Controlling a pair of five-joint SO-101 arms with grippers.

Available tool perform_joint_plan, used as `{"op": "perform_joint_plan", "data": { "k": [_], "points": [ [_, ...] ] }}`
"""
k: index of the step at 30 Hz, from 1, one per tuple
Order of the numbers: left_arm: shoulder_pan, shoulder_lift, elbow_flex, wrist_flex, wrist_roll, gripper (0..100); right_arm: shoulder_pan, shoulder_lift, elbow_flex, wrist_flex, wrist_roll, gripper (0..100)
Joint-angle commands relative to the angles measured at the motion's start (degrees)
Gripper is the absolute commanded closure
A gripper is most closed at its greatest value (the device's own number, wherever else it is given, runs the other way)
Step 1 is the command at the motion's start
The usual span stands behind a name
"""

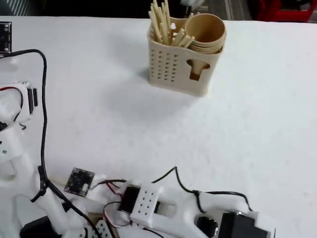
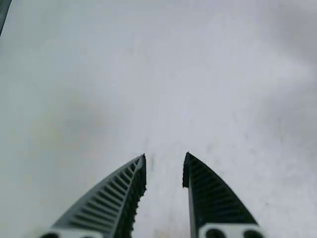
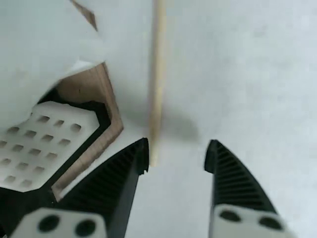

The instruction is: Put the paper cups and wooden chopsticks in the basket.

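Cream plastic, pierced with rows of small holes, makes up the basket (image 1: pixel 171 67) that stands upright on the far side of the white table (image 1: pixel 99 114) in the high view. A stack of paper cups (image 1: pixel 205 29) sits inside it on one side, and a bundle of wooden chopsticks (image 1: pixel 162 22) pokes up out of it on the other, touching the cups. Along the near edge lie white arm parts (image 1: pixel 148 203), and a black cable (image 1: pixel 43 124) loops over them (I cannot tell which arm is which from up here).

From the left wrist view, the left gripper (image 2: pixel 165 161) hangs over bare tabletop with its two ribbed fingers parted a little and nothing between them.

From the right wrist view, the right gripper (image 3: pixel 177 148) is spread wide and holds nothing. A single chopstick (image 3: pixel 157 74) lies flat on the table, its end just beside one fingertip, ungripped. Next to it is a white perforated part (image 3: pixel 44 144) with a wooden edge (image 3: pixel 109 111) around it.
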Motion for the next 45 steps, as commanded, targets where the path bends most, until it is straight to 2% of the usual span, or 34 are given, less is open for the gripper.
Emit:
{"op": "perform_joint_plan", "data": {
  "k": [1, 16, 21, 24, 33, 39, 42, 45],
  "points": [
    [-0.57, -2.07, -0.35, -0.79, -0.35, 86, -0.57, 1.19, -3.08, -0.84, -0.26, 77.6],
    [-0.57, -1.89, -0.35, -0.7, -0.35, 86, -1.1, 8.66, -8.53, 0.31, 0.0, 78.3],
    [-0.57, -1.89, -0.35, -0.7, -0.35, 86, -1.1, 8.75, -8.44, 0.4, 1.58, 90.9],
    [-0.57, -1.8, -0.26, -0.7, -0.35, 86, -0.66, 8.75, -8.44, 0.4, 4.22, 92.6],
    [-0.4, -1.8, -0.26, 0.44, -0.35, 86, 3.3, 14.11, -9.67, 0.92, 4.48, 92.6],
    [-0.4, -1.8, -0.26, 0.44, -0.35, 86, 4.0, 22.73, -18.64, 8.75, 4.48, 93.4],
    [-0.48, -1.8, -0.26, 0.44, -0.62, 86, 6.46, 25.1, -21.71, 10.42, 4.48, 98.7],
    [-0.48, -1.8, -0.26, 0.44, -0.62, 86, 9.36, 24.84, -22.24, 11.38, 4.48, 98.2]
  ]
}}
